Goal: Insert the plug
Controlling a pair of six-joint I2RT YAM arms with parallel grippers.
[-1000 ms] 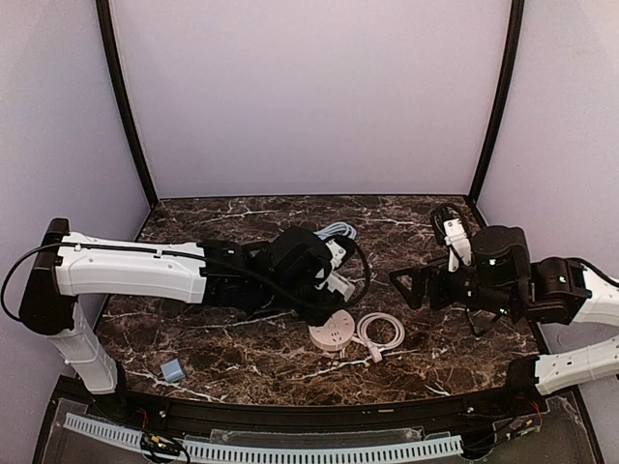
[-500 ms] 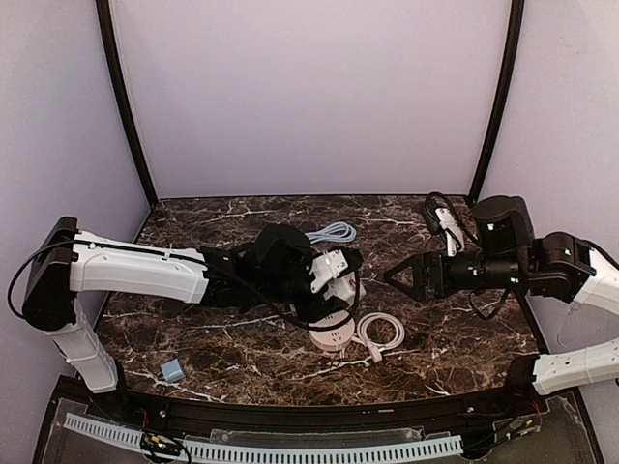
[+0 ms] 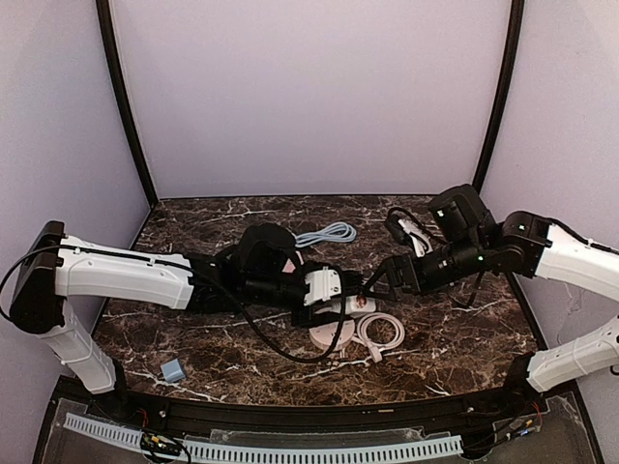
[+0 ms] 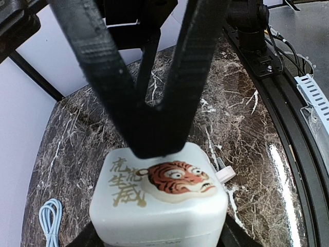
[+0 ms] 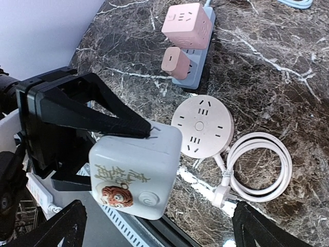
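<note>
Since right gripper [image 3: 370,281], released, swung in above round socket hub [image 5: 202,126]: tiger-print cube adapter [image 5: 136,164], clenched by left gripper [image 3: 327,290]; handover likely.

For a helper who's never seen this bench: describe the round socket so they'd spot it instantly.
On the dark marble table, look front and centre, beside the coiled white cable. The round socket lies flat there: the only white disc, unlike the pink cube and blue-grey strip nearby.
</note>
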